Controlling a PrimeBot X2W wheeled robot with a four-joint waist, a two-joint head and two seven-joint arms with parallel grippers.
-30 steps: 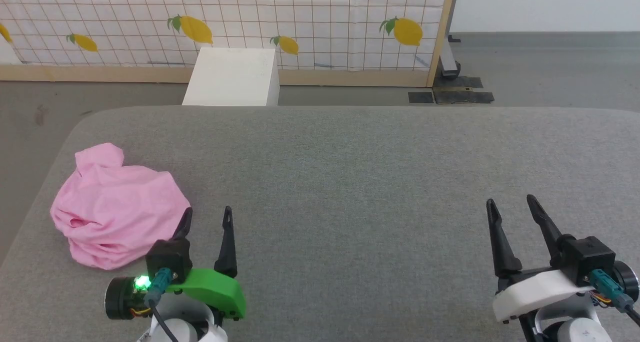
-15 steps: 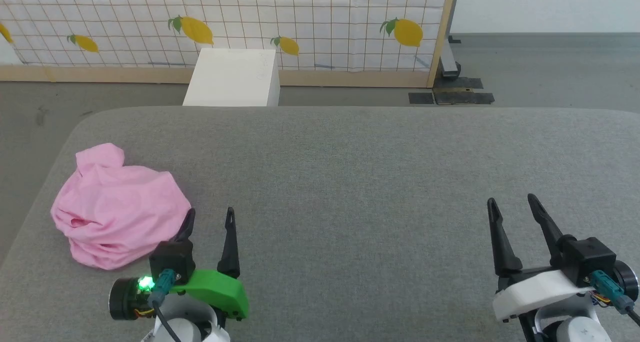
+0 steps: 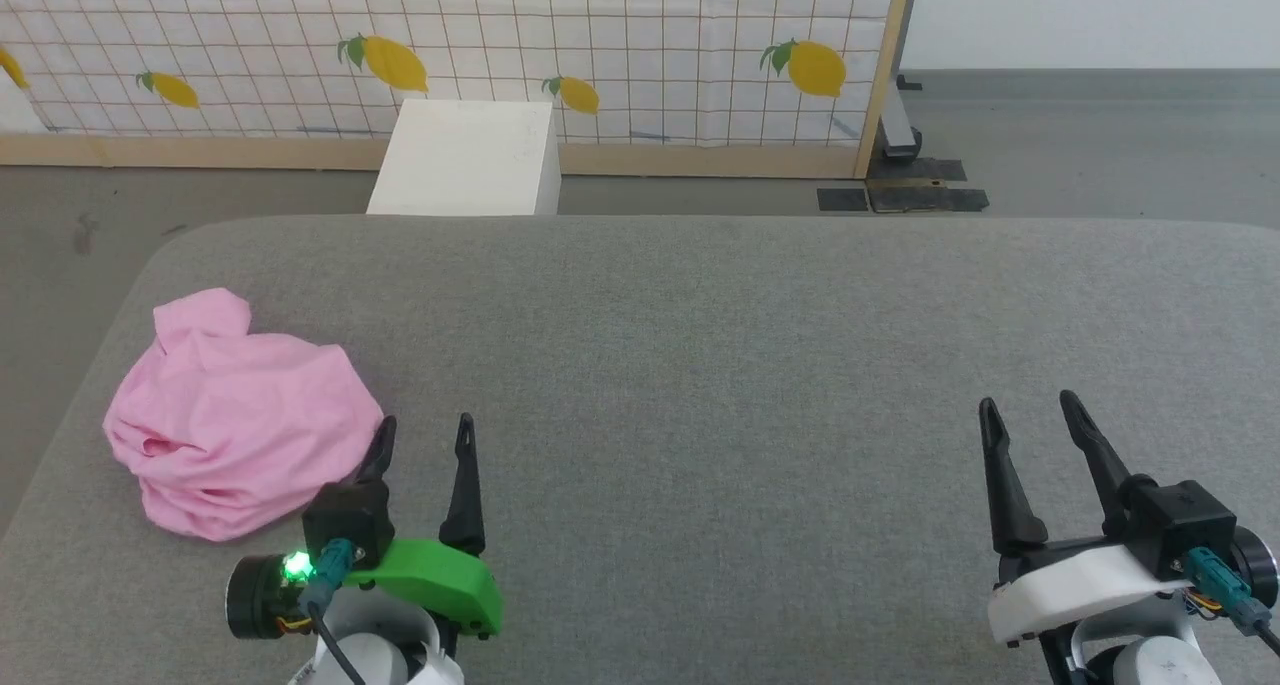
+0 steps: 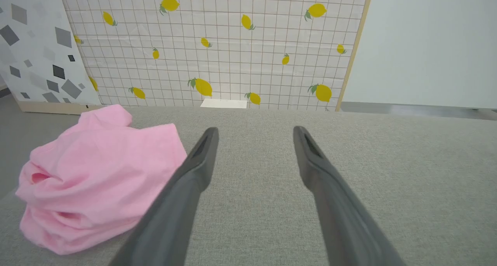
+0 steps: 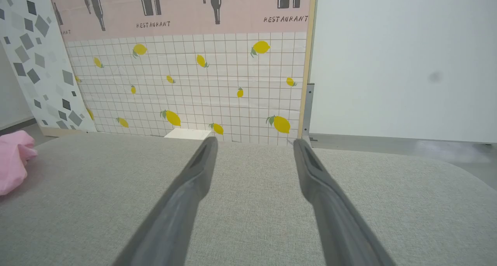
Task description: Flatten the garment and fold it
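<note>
Pink cloth, the garment (image 3: 240,425), lay crumpled in a wrinkled heap near the left edge of the grey padded surface (image 3: 700,365), neither spread flat nor folded. Just to its right was the left gripper (image 3: 426,421), its two dark fingers spread wide with nothing between them. One finger stood right beside the heap's edge, and whether it touched the cloth could not be told. Behind the surface, a white box (image 3: 465,160) stood on the floor before a lemon-patterned screen (image 3: 600,45). Far right, well apart from the garment, the right gripper (image 3: 1028,401) was likewise spread wide and held nothing.
</note>
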